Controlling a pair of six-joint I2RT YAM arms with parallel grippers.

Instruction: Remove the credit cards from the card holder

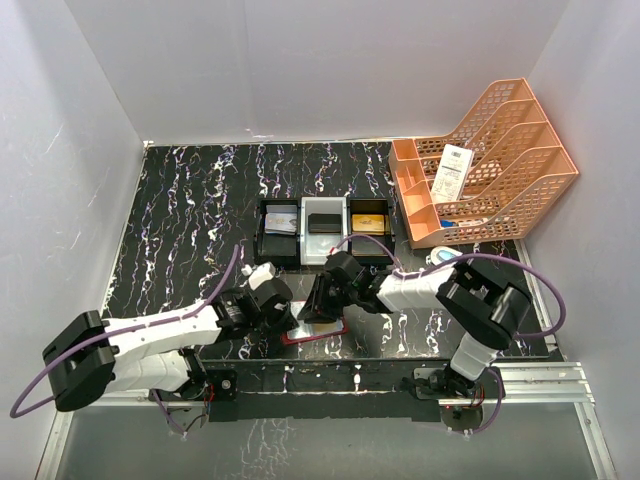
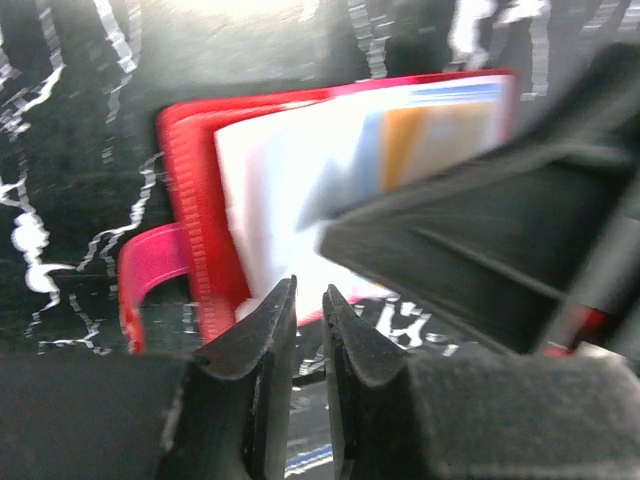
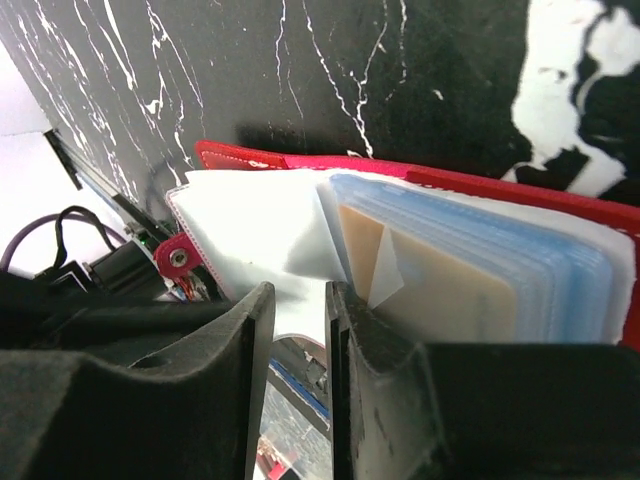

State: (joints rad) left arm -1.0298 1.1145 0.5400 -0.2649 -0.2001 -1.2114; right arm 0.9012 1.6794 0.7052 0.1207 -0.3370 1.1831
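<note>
While the card holder [image 1: 318,334] lay open on the surface just in front of the three-compartment tray [image 1: 303,228], you were at the extraction step, and the credit cards [image 3: 470,280] sat in its clear sleeves. The left end effector [image 2: 307,290] and right end effector [image 3: 298,290] stood nearly closed. Neither pinched anything. The next move probably called for pinning the cover and drawing one card out.
</note>
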